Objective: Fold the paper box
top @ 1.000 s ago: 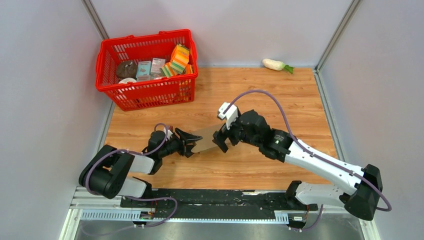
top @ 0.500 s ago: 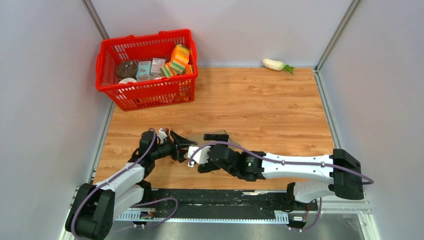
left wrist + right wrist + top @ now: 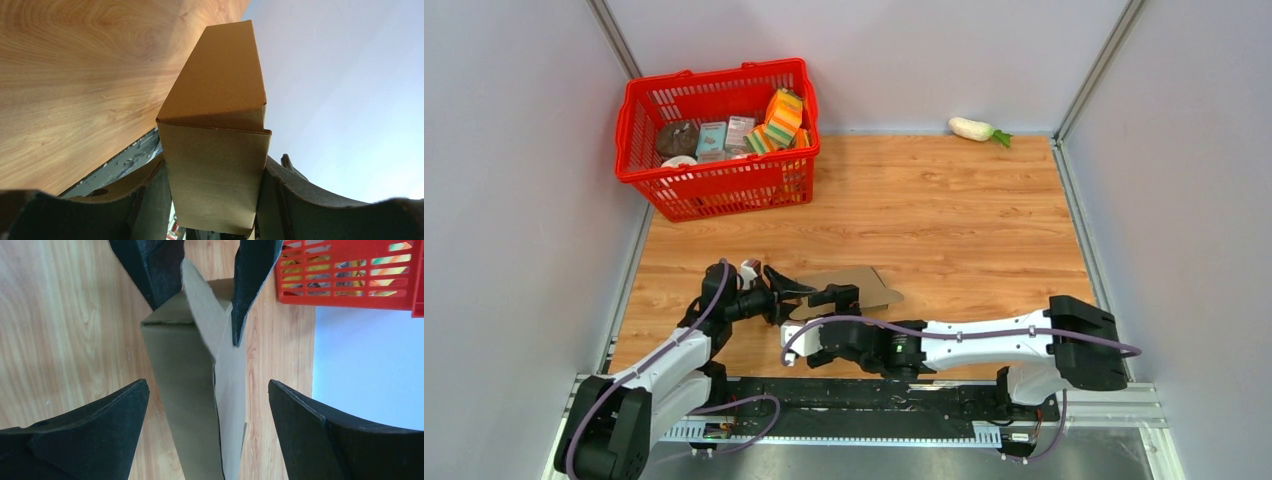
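Observation:
The paper box (image 3: 859, 287) is a plain brown folded cardboard box at the near middle of the table. My left gripper (image 3: 796, 292) is shut on its left end. In the left wrist view the box (image 3: 217, 115) sits clamped between both fingers (image 3: 150, 200). My right gripper (image 3: 832, 298) is open, reaching in from the near side. In the right wrist view its two fingertips (image 3: 125, 405) stand apart on either side of the box (image 3: 195, 390) without touching it. A loose flap (image 3: 227, 385) lies along the box's right side.
A red shopping basket (image 3: 686, 183) with groceries stands at the back left, and also shows in the right wrist view (image 3: 350, 290). A white radish (image 3: 972, 128) lies at the back wall. My right arm (image 3: 984, 340) lies low along the table's near edge.
My right arm has swung from the right end of the box round to its near side and now lies low along the front. The left gripper has kept hold, and the box has shifted slightly toward the near edge.

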Tool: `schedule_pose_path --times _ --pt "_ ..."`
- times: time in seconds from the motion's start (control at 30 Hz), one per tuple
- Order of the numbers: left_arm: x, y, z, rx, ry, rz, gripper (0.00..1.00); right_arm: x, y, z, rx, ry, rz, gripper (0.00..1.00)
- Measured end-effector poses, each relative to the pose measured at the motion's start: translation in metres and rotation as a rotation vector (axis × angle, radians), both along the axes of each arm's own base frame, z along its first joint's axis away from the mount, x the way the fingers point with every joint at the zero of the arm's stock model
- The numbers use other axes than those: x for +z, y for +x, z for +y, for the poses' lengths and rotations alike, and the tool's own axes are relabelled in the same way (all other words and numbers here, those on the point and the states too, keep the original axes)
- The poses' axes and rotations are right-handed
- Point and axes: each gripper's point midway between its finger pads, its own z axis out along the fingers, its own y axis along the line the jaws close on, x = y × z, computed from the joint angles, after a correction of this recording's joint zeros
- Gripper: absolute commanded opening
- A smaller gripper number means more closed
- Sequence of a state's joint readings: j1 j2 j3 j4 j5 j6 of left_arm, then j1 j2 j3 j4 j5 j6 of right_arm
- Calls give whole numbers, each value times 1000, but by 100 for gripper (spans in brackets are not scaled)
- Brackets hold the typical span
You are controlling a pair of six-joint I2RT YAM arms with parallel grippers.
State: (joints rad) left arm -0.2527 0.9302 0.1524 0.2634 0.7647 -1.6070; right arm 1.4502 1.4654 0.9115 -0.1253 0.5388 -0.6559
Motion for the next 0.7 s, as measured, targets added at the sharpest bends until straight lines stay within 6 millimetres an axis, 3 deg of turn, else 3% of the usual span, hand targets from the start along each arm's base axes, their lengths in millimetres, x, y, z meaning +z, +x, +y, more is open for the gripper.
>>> schedule_pose_path --times 0.27,0.33,0.4,0.5,0.57,0.7 --pt "14 -3 0 -6 -17 -48 35 -7 12 15 -24 32 -92 89" --pt "18 -3 1 2 -17 -64 37 -6 15 16 -30 40 -114 83" --pt "20 -3 3 12 -17 -75 44 -1 18 17 -44 58 -147 72" --pt "25 -1 4 22 -19 -97 66 -1 20 17 -52 66 -178 53" --pt "27 -1 4 22 -21 -109 71 -3 18 16 -44 64 -194 46" --pt "28 -5 4 2 9 -147 73 -7 18 7 -67 57 -213 41"
